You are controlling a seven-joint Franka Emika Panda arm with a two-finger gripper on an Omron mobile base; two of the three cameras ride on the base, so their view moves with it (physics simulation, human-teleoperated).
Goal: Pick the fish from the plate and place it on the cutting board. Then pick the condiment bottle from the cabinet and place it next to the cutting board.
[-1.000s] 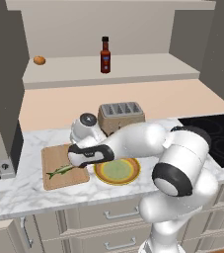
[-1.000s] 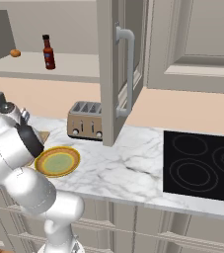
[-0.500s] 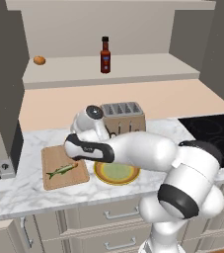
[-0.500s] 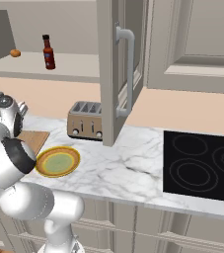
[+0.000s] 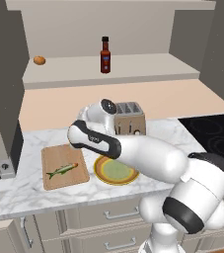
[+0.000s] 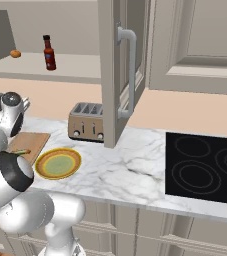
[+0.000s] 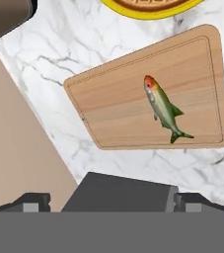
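With the fish [image 7: 164, 109] on the board [image 7: 118, 99], my end effector [image 7: 111, 201], fingers apart and empty, must next reach the bottle [image 5: 105, 55].

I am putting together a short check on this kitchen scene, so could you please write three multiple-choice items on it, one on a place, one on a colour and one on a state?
1. Where does the small grey-green fish lie?
A. on the light wooden cutting board
B. on the yellow-rimmed round plate
C. on the marble counter

2. What colour is the cap of the dark red-brown condiment bottle?
A. white
B. black
C. green

3. How is the gripper?
A. shut on the fish
B. shut on nothing
C. open

Key: 1 A, the fish rests inside the board's edge; 2 B, the cap looks black; 3 C, its fingertips stand wide apart, holding nothing.
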